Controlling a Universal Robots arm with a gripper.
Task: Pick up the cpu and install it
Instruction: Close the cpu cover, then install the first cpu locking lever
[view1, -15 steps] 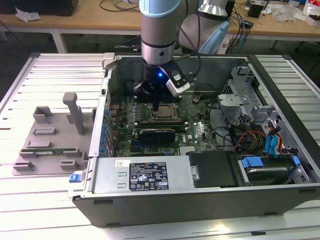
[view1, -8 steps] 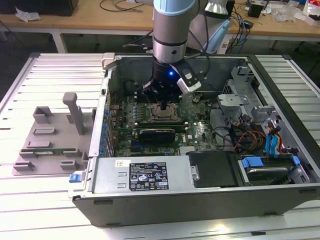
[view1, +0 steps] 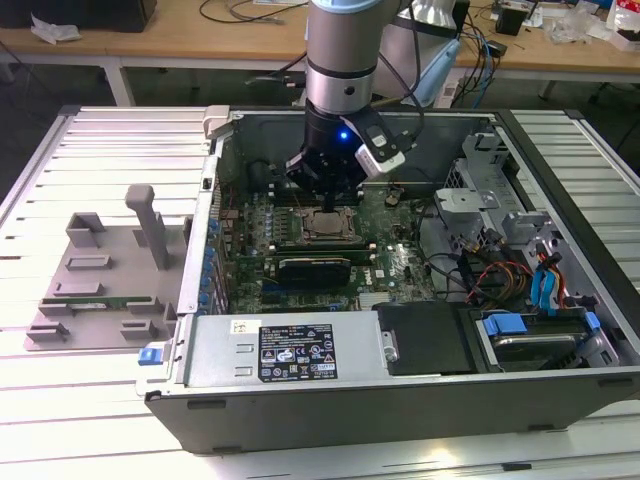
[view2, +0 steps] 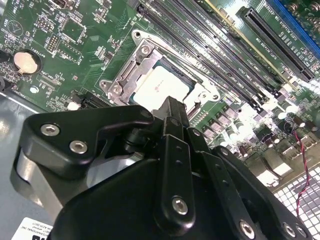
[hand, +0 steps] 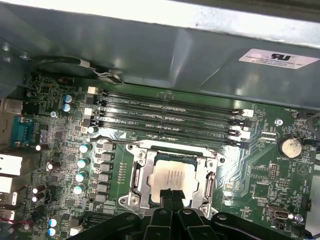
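CPU (hand: 172, 177) lies flat in the metal socket frame (hand: 137, 175) on the green motherboard (hand: 260, 175), its silvery top facing up, directly below the claw (hand: 170, 196). The claw's two black fingertips (hand: 165, 195) are pressed together with nothing between them, poised over the CPU's middle; contact cannot be told. Beyond the claw run the long memory slots (hand: 170, 112). In the exterior view the arm reaches down into the open computer case (view1: 400, 400), with a grey fixture (view1: 100, 290) well apart on the slatted tabletop (view1: 60, 420).

Sticker (hand: 280, 58) — fine print illegible
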